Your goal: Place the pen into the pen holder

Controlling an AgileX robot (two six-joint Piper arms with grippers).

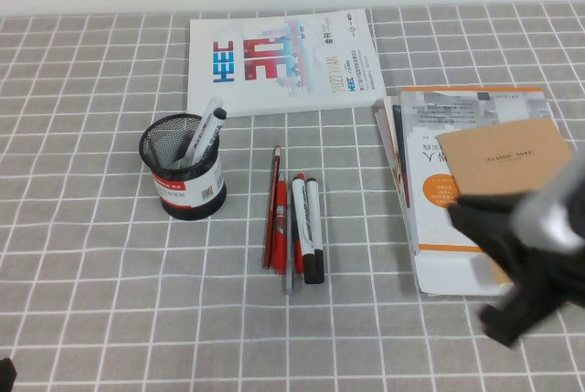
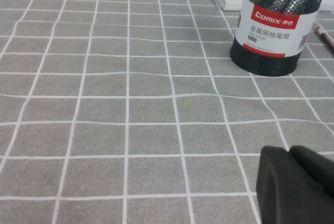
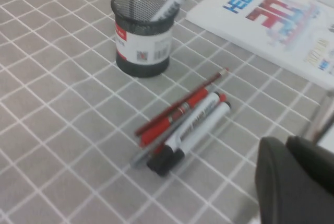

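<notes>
The pen (image 1: 203,132) already leans in the pen holder (image 1: 183,167), so the empty, closed right gripper (image 1: 526,264) need only park; left gripper (image 2: 297,185), state unclear, waits nearby.

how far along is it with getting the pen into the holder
Looks done: the pen already leans inside the pen holder, its tip above the rim. In hand: nothing; the right gripper is shut and empty over the booklets, the left gripper low near the table's edge. Left: nothing, unless the pens on the cloth count.
</notes>
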